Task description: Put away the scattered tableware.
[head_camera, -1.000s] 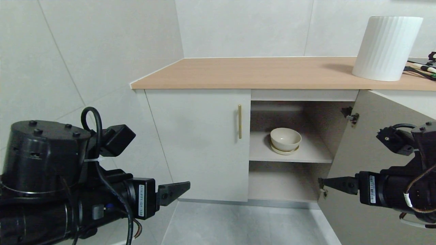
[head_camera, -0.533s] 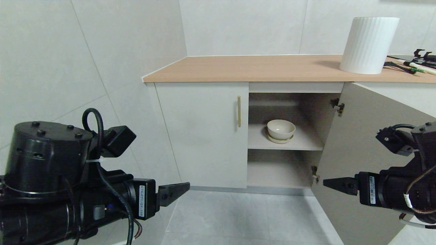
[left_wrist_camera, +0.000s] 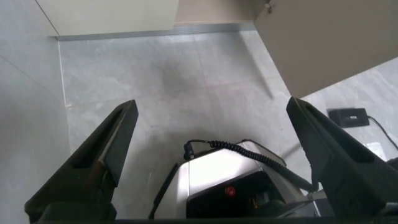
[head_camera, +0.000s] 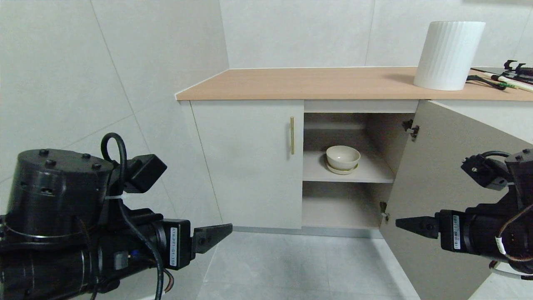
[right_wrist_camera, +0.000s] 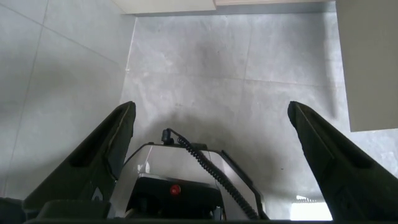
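Observation:
A cream bowl [head_camera: 343, 156] sits on a small plate [head_camera: 342, 170] on the middle shelf [head_camera: 374, 175] of the open cabinet. My left gripper [head_camera: 228, 229] hangs low at the left, well short of the cabinet and over the floor. My right gripper [head_camera: 398, 223] hangs low at the right, just in front of the open door [head_camera: 433, 196]. In the left wrist view the left gripper [left_wrist_camera: 211, 143] has its fingers [left_wrist_camera: 106, 155] spread wide with nothing between them. The right gripper [right_wrist_camera: 211, 149] stands the same way above the grey floor.
The cabinet's left door [head_camera: 250, 166] is closed, with a brass handle [head_camera: 292, 135]. On the wooden countertop [head_camera: 312, 83] stand a white ribbed cylinder [head_camera: 449, 55] and some utensils [head_camera: 506, 78] at the far right. A tiled wall runs along the left.
The head camera has drawn back and turned, so the cabinet looks smaller and sits further left. Both grippers hold the same pose, and the bowl stays on its shelf.

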You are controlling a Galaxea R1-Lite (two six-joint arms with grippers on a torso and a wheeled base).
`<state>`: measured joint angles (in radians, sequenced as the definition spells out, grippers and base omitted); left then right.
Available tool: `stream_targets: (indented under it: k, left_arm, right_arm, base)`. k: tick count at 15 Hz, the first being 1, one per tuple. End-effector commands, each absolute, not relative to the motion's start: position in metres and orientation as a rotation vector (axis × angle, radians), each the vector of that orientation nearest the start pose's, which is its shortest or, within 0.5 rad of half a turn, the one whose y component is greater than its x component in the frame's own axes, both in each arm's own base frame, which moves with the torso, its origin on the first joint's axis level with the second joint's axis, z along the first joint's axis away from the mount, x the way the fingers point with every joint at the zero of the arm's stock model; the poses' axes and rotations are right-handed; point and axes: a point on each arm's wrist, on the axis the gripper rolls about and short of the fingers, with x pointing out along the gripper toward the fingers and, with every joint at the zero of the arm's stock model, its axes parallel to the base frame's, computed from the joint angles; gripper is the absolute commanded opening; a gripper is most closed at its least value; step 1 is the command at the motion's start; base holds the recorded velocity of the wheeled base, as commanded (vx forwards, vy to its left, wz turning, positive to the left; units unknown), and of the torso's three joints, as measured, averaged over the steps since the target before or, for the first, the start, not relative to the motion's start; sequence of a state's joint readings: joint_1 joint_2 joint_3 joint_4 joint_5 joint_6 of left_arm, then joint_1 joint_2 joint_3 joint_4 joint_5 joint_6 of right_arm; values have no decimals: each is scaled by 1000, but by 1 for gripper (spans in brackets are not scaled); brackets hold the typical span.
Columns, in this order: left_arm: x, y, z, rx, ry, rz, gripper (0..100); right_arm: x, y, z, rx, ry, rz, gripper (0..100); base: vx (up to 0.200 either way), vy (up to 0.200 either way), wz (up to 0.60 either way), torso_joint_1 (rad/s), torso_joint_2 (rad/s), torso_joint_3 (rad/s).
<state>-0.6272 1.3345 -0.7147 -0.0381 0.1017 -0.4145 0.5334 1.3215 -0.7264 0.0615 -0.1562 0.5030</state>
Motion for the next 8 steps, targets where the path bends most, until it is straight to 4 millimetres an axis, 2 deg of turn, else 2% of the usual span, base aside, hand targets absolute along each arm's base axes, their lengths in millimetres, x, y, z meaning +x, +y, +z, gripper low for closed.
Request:
stream_targets:
  k: [1,4,8]
  left_arm:
    - [165,-117,195,-184,643,-385,100]
    - [165,-117,195,-185,643,-383,100]
    - [165,-117,195,-185,645,-383,100]
  right_arm:
    - [169,96,193,258,693,198,100]
    - [166,94,193,248,712,192,100]
    - [161,91,194,221,724,198,100]
  base:
    - [0,0,0,0,0,0]
    - [0,0,0,0,0,0]
    - [0,-200,0,-1,4,6]
